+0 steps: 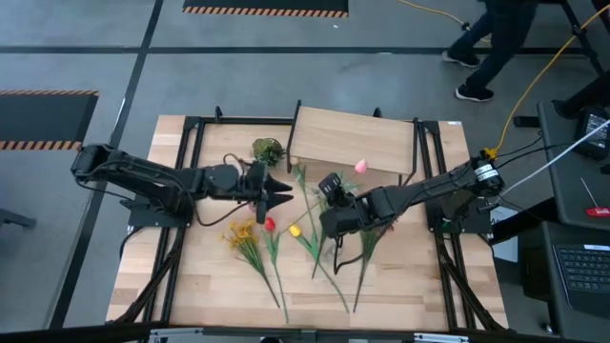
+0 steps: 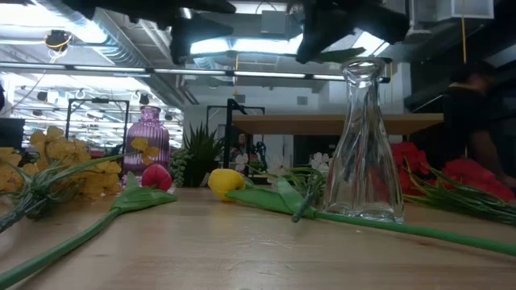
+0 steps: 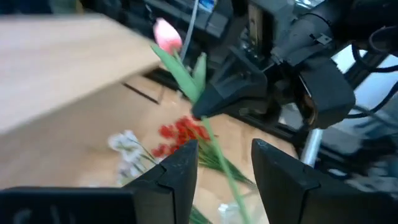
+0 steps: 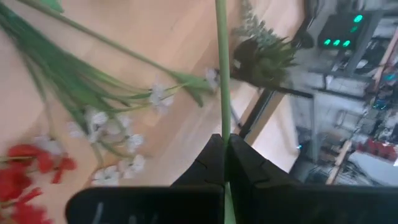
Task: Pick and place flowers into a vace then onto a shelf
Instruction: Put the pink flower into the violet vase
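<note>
My right gripper [image 4: 225, 146] is shut on the pink tulip [image 3: 166, 34], held in the air near the shelf [image 1: 353, 138], a light-wood board on black legs. In the low view a clear glass vase [image 2: 367, 145] stands on the table below the arms, and a purple vase [image 2: 147, 137] stands farther back. My left gripper [image 3: 224, 168] is open and hovers left of the right gripper [image 1: 341, 198], touching nothing. Yellow blooms [image 1: 243, 233], a red tulip [image 1: 270, 224], a yellow tulip [image 1: 294, 230], white blossoms [image 4: 118, 143] and red clusters [image 3: 180, 132] lie flat on the table. My right gripper pinches the pink tulip's green stem [image 4: 222, 124] between its two fingertips [image 3: 205, 109], below the leaves. The fingers lie across the stem. The flower is lifted clear and tilted, with the bud up toward the shelf. The lower stem [image 3: 233, 186] runs down out of view.
A flowerless green leafy bunch [image 1: 268, 150] sits at the shelf's left corner. Black frame rails [image 1: 186, 171] run along both table sides. A person [image 1: 491, 48] walks on the floor beyond the table. Bare wood [image 1: 419, 286] lies at the near right.
</note>
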{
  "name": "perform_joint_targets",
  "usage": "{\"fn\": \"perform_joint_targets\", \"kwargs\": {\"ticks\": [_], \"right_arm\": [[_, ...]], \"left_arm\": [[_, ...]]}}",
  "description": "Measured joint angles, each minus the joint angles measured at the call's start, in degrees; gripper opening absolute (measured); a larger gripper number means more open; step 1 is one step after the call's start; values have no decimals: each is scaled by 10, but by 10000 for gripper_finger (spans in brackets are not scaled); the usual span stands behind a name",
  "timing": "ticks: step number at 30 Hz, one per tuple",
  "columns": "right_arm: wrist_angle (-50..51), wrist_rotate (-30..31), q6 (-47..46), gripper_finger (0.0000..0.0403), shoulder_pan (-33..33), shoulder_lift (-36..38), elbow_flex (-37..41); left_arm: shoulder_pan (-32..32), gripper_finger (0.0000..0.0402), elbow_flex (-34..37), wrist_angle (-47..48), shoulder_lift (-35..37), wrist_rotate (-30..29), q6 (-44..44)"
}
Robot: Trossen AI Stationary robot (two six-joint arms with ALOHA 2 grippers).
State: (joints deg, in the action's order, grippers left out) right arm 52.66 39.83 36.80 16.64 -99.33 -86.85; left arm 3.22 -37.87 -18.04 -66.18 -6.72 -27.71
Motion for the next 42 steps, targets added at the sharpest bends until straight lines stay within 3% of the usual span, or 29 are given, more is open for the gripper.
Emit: {"fn": "perform_joint_targets", "kwargs": {"ticks": [4,11,17,29,42], "right_arm": [[-47,-24,61,0,-12,0,0],[-83,-25,123,0,-27,0,0],[-118,-25,176,0,-30,0,0],[-175,-25,235,0,-30,0,0],[-193,-26,238,0,-34,0,0]], "left_arm": [[-33,150,-34,45,-24,74,-54],[-48,150,-62,52,-54,100,-61],[-64,148,-70,54,-60,156,-86],[-67,139,-70,70,-60,154,-86],[-67,139,-70,90,-60,153,-67]]}}
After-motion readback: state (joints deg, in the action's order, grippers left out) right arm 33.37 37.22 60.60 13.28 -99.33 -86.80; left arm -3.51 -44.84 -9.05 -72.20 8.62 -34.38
